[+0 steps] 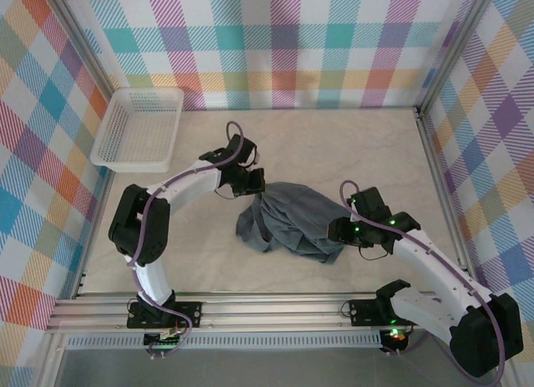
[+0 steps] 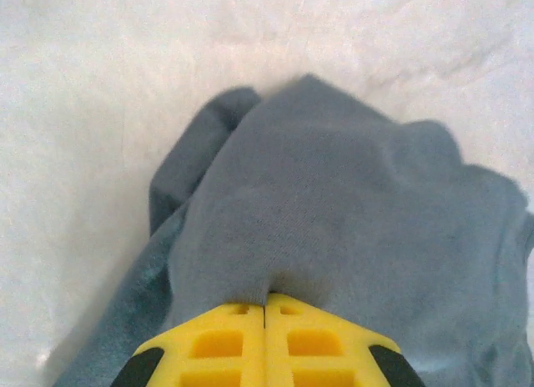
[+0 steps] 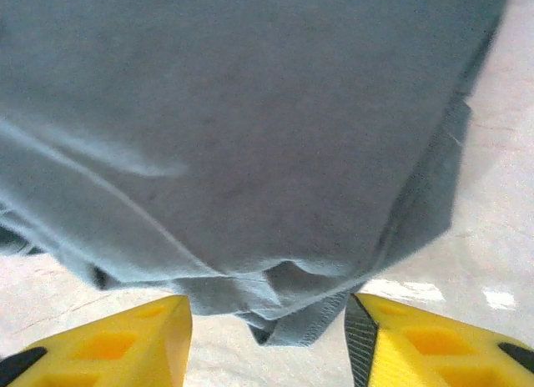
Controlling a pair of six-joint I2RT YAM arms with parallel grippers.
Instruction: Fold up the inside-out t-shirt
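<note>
The inside-out t-shirt lies as a crumpled slate-grey heap in the middle of the table. My left gripper sits at the heap's upper left edge. In the left wrist view its yellow fingers are pressed together, and my left gripper is shut on a fold of the t-shirt. My right gripper is at the heap's right side. In the right wrist view my right gripper stands open, and a stitched hem of the t-shirt hangs between its spread fingers without being pinched.
A white mesh basket stands at the back left. Plaid walls close in the table on three sides. A metal rail runs along the near edge. Bare marble-patterned tabletop lies behind the shirt.
</note>
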